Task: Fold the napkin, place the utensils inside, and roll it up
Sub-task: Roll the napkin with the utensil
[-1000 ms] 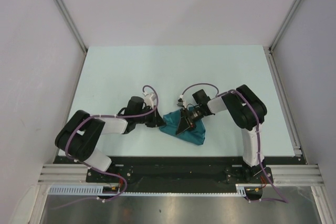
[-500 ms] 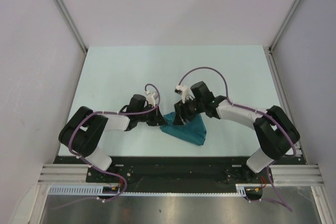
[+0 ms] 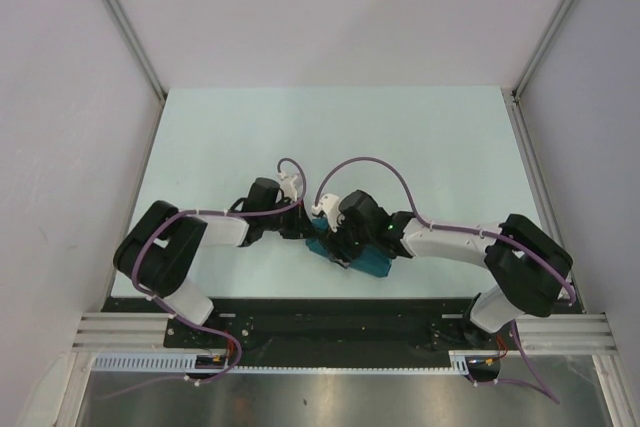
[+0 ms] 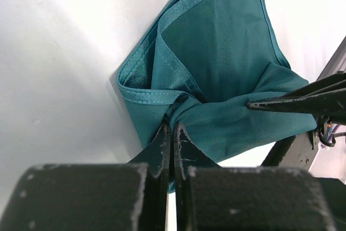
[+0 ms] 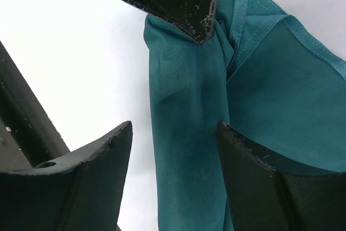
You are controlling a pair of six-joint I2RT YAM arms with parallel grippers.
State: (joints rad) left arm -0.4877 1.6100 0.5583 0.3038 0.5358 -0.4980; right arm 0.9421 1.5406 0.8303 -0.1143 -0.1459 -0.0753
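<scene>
The teal napkin [image 3: 370, 257] lies bunched and folded near the table's front edge. My left gripper [image 3: 303, 230] is at its left corner and is shut on a pinched fold of the napkin [image 4: 216, 52]; the jaws are pressed together on cloth in the left wrist view [image 4: 172, 129]. My right gripper [image 3: 338, 247] is open and low over the napkin's left part, its fingers either side of a rolled ridge of napkin [image 5: 186, 133], not touching. The left gripper's tip [image 5: 189, 9] shows just beyond it. The utensils are out of view.
The pale table [image 3: 250, 137] has grey walls on three sides and a black rail [image 3: 330, 312] along its front edge. The right arm's forearm [image 3: 450, 242] stretches low to the right of the napkin.
My right gripper has turned in place above the napkin's left part, close to the left gripper. The left gripper has held its place.
</scene>
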